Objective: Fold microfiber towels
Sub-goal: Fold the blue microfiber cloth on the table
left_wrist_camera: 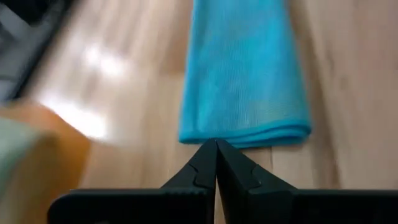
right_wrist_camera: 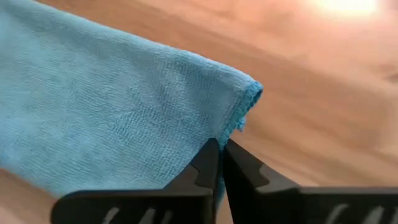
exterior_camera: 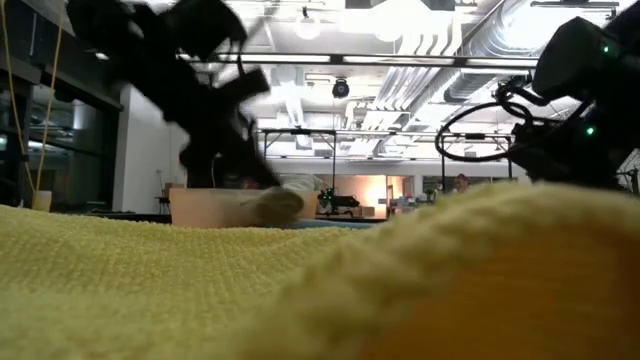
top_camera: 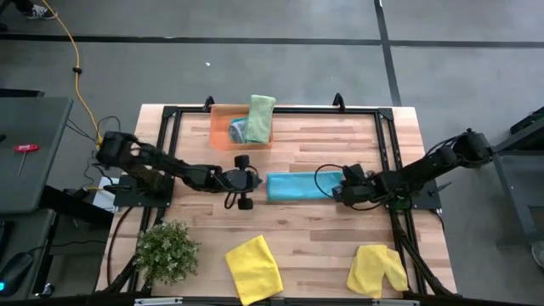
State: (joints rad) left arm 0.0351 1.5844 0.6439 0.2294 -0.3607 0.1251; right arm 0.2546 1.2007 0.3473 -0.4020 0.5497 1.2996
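Yellow soft microfiber towel [exterior_camera: 200, 290] fills the low view's foreground.
Right gripper [right_wrist_camera: 219, 152] pinches the folded teal-blue microfiber towel's [top_camera: 302, 186] edge; left gripper [left_wrist_camera: 216, 151], fingers pressed together, is in the air just off its other end.

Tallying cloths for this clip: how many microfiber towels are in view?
5: teal towel mid-table; two yellow towels at the near edge; a green and a blue one in the orange tray, maybe hiding more.
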